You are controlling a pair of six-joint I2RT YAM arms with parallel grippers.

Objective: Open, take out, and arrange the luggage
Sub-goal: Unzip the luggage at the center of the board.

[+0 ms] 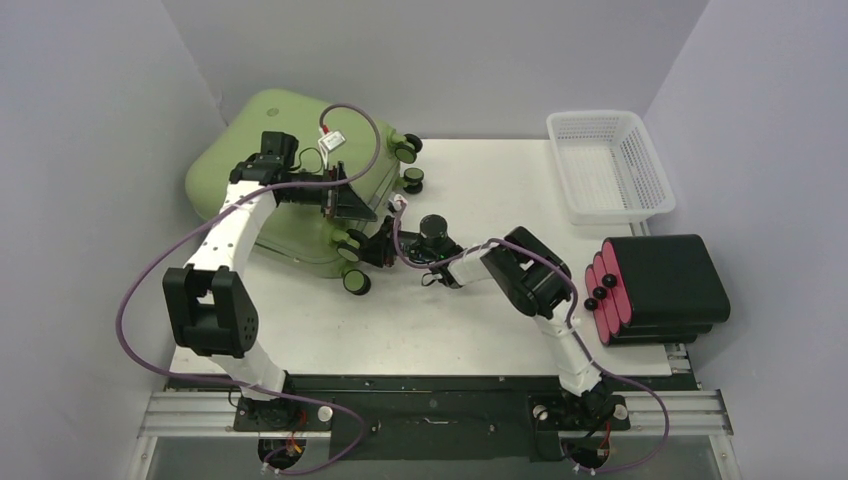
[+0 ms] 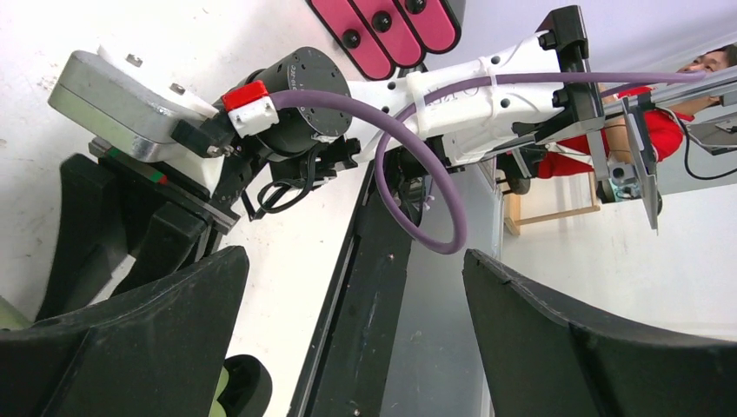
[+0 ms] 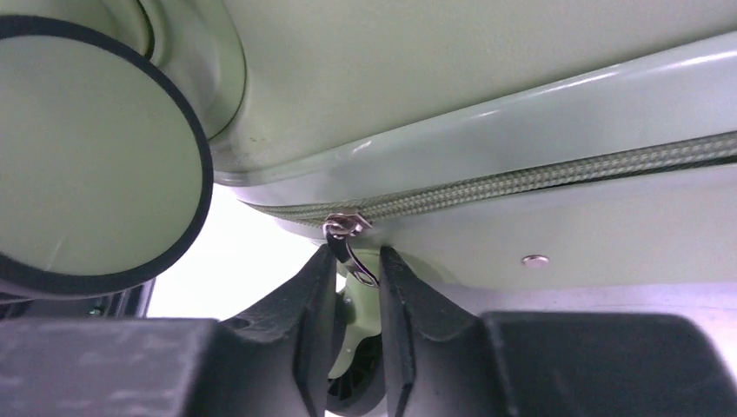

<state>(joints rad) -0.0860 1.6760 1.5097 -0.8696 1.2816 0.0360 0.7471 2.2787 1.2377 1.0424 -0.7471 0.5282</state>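
Note:
The light olive-green luggage (image 1: 270, 130) lies at the back left of the table, its black wheels (image 1: 355, 280) facing right. My left gripper (image 1: 350, 195) hovers over its wheel end, jaws wide open and empty; in the left wrist view (image 2: 356, 256) table, rail and my right arm show between the fingers. My right gripper (image 1: 375, 245) is at the luggage's near right corner. In the right wrist view its fingers (image 3: 356, 254) are open around the metal zipper pull (image 3: 350, 245), which hangs from the woven zipper (image 3: 565, 174) beside a wheel (image 3: 87, 156).
A white mesh basket (image 1: 608, 165) stands at the back right. A black case with a pink-red side (image 1: 665, 285) lies at the right edge. Grey walls close in the left, back and right. My right arm (image 2: 469, 87) crosses the left wrist view.

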